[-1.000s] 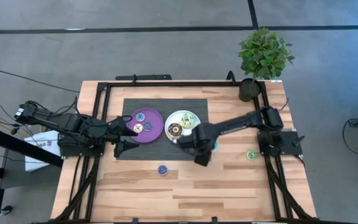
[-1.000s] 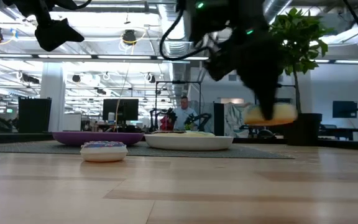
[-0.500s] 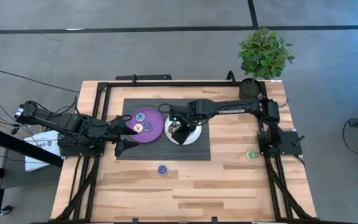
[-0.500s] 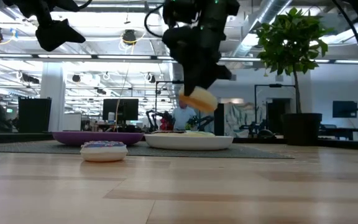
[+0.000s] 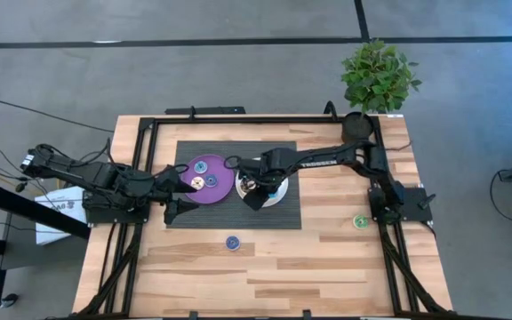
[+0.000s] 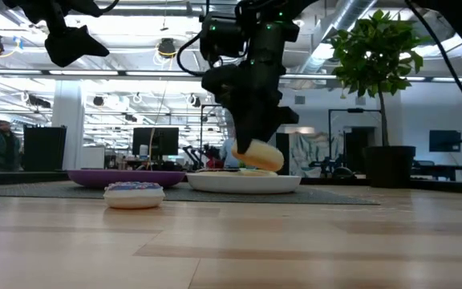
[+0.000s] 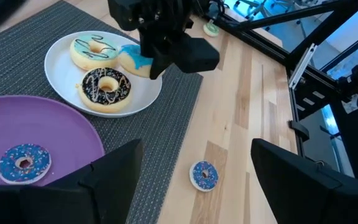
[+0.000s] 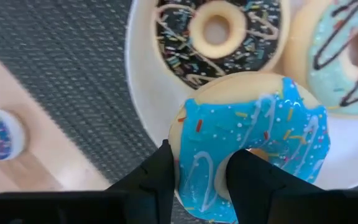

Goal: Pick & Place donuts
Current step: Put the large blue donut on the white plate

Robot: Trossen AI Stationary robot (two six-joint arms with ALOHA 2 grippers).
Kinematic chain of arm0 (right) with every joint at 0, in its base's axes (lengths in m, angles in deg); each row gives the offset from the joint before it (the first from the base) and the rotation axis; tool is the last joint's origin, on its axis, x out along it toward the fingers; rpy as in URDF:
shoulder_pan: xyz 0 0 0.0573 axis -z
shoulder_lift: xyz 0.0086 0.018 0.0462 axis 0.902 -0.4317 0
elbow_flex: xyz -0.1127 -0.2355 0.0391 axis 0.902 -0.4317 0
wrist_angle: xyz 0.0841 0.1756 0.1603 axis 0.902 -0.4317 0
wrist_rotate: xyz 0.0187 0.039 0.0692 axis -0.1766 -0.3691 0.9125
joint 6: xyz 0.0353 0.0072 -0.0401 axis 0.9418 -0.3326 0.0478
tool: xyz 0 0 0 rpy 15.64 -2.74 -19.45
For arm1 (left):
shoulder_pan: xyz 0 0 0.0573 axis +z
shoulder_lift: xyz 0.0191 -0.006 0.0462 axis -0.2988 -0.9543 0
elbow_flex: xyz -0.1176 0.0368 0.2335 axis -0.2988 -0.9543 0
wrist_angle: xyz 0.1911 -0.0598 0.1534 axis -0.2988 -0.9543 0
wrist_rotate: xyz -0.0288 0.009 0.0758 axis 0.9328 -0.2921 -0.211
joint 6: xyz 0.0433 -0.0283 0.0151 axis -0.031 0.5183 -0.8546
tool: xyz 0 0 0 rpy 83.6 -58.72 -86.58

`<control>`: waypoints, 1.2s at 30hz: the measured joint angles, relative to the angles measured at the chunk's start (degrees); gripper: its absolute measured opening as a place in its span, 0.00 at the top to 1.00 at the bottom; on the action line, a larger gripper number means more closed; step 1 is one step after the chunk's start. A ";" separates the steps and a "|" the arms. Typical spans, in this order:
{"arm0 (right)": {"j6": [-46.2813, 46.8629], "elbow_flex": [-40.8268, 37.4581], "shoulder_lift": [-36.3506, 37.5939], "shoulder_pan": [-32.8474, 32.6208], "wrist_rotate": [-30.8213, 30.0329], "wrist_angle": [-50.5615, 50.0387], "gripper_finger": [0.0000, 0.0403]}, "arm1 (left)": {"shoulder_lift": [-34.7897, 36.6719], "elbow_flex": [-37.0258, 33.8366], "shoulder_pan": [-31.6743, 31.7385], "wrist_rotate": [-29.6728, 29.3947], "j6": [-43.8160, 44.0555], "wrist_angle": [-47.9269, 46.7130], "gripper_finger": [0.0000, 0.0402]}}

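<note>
My right gripper [image 5: 256,188] is shut on a cyan-iced donut [image 8: 253,149] low over the white plate [image 7: 58,74]. That plate also holds a light green donut [image 7: 92,50] and a brown donut [image 7: 106,87], both lying flat. A blue donut [image 7: 23,163] lies on the purple plate [image 5: 220,188] with two more small ones. Another blue donut [image 5: 232,242] lies on the bare wood, and a green one [image 5: 360,221] by the right arm's base. My left gripper [image 5: 189,191] hovers open at the purple plate's left edge. My right gripper holds the cyan donut by its ring [image 8: 197,155]: one finger [image 8: 247,171] goes into the hole and the other [image 8: 160,168] stands outside the rim. It comes from above, pointing down. The donut [image 6: 257,155] hangs tilted just over the plate; whether it touches, I cannot tell.
Both plates sit on a dark ribbed mat [image 5: 283,213] in the middle of the wooden table. A potted plant [image 5: 376,80] stands at the far right corner. Black frame rails [image 5: 132,231] run along both sides. Bare wood [image 5: 309,267] stretches along the near side.
My right gripper, shut on the cyan donut, has swung from the mat's near right corner toward the table's left and far side until over the white plate, then come down close to it. The donut has travelled with it, lifted clear.
</note>
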 joint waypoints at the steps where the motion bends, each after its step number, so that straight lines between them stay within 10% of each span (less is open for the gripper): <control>1: -0.02 0.00 0.00 0.00 -0.62 -0.29 0.71 | 0.00 0.00 0.00 0.00 0.02 0.00 0.27; 36: 1.47 -0.02 -3.63 1.64 -1.43 -2.90 0.71 | -0.02 0.00 -0.02 0.44 1.15 -0.22 0.27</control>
